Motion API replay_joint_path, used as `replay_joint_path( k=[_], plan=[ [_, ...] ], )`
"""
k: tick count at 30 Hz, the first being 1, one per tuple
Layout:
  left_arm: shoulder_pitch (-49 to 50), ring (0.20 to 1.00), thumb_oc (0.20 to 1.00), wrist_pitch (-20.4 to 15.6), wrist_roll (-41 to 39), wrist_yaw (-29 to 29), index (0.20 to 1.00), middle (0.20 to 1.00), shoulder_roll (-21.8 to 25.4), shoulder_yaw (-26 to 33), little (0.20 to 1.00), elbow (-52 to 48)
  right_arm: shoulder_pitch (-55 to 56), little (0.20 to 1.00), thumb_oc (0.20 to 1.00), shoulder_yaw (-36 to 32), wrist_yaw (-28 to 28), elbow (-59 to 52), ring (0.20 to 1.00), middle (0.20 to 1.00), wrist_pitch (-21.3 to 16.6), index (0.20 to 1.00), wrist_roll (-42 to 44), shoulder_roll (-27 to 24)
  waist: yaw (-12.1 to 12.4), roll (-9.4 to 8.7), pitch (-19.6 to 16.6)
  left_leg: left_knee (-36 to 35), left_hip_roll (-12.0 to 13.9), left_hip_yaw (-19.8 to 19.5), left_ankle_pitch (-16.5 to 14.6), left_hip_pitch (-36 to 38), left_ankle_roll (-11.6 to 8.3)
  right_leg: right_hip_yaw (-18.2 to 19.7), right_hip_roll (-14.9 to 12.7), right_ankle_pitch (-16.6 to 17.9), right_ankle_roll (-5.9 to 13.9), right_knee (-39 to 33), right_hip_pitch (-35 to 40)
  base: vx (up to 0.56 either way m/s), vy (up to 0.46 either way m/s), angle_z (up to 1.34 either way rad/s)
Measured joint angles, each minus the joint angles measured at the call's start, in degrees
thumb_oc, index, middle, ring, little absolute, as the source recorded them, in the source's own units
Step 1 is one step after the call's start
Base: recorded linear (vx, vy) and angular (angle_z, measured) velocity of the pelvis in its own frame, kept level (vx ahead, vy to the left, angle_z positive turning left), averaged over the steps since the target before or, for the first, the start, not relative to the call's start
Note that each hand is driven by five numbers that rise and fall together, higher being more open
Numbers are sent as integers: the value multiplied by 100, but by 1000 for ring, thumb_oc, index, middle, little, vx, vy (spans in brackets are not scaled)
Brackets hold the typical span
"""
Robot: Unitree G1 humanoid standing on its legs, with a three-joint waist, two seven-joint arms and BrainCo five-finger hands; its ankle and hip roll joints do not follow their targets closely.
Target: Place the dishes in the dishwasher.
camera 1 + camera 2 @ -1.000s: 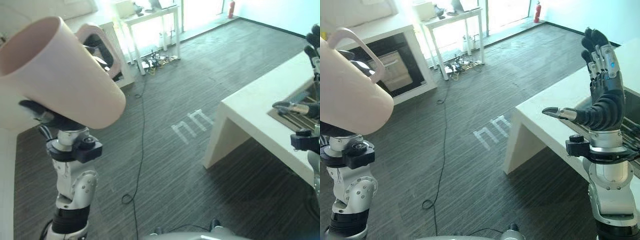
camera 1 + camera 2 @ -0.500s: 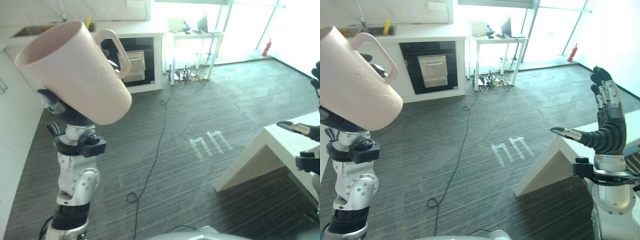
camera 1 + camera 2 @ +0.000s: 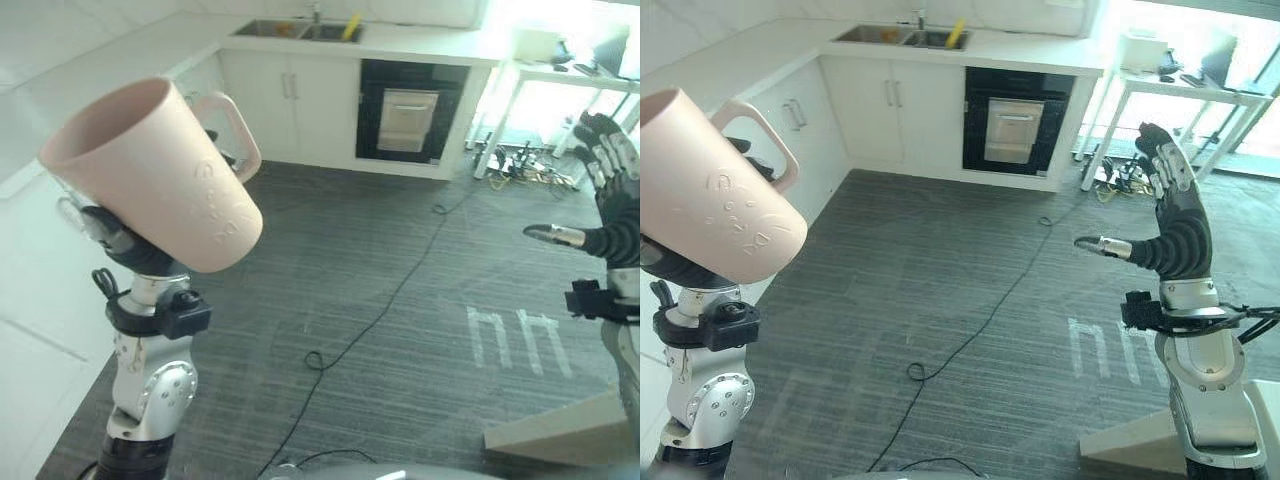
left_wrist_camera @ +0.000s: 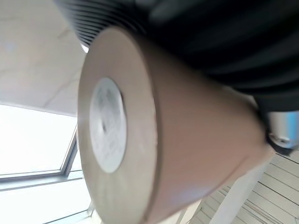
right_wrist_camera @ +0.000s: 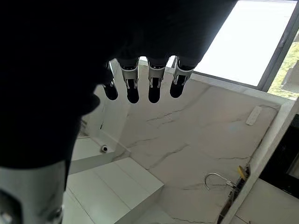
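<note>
Left eye view, left hand (image 3: 105,232) gripping pink mug (image 3: 160,175), mouth tilted up-left

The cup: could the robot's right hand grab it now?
Probably not yet. The right hand is open and raised far off to the side, with a wide stretch of air between it and the cup, which the left hand holds up.

One pink mug (image 3: 160,175), two robot hands, seemingly one dishwasher (image 3: 1014,128).

Head stereo downward; wrist cameras close.
</note>
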Motion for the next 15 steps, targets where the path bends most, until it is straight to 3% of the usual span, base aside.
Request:
replay_joint_path(
  k=[1, 2, 3, 6, 10, 15],
  plan=[
    [-245, 200, 200, 16, 1, 56, 200, 200, 26, 14, 200, 96, 27, 1000, 1000, -121, 73, -51, 1000, 1000, -122, 1000, 91, 261, -172, 184, 167, -238, -149, -155, 106, 173, 160, -77, -81, 50, 174, 54, -11, -79, 211, 24],
    [-247, 200, 200, 20, 1, 64, 200, 200, 23, 14, 200, 98, 35, 1000, 1000, -120, 78, -53, 1000, 1000, -121, 1000, 98, 268, -176, 184, 168, -237, -154, -160, 115, 173, 175, -76, -85, 54, 179, 61, -13, -43, 127, 42],
    [-385, 200, 200, 40, 3, 120, 200, 200, -84, 43, 200, 102, 500, 1000, 1000, -75, 292, -110, 1000, 1000, -129, 1000, 171, 461, -281, 156, 160, -215, -437, -438, 72, 151, 327, -148, -364, 4, 360, 178, 5, -3, 71, 29],
    [-397, 200, 200, 43, 6, 123, 200, 200, -72, 244, 200, 100, 628, 1000, 1000, -53, 509, -109, 1000, 1000, -141, 1000, 170, 469, -328, 102, 142, -216, -676, -633, 15, 75, 289, -150, -605, 16, 561, 136, -11, 16, 64, 27],
    [-380, 200, 200, 60, 40, 135, 200, 200, 15, 235, 200, 75, 585, 1000, 1000, -42, 556, -109, 1000, 1000, -125, 1000, 163, 457, -227, 86, 32, -245, -654, -665, -7, -17, 234, -197, -575, 49, 607, 95, -23, -4, 25, 13],
    [-373, 200, 200, 110, 54, 166, 200, 200, 16, 220, 200, 69, 526, 1000, 1000, -42, 465, -110, 1000, 1000, -52, 1000, 150, 455, -308, 71, -212, -214, -557, -616, 59, -7, 304, -152, -457, 58, 591, 41, -24, 23, -51, -7]
  ],
)
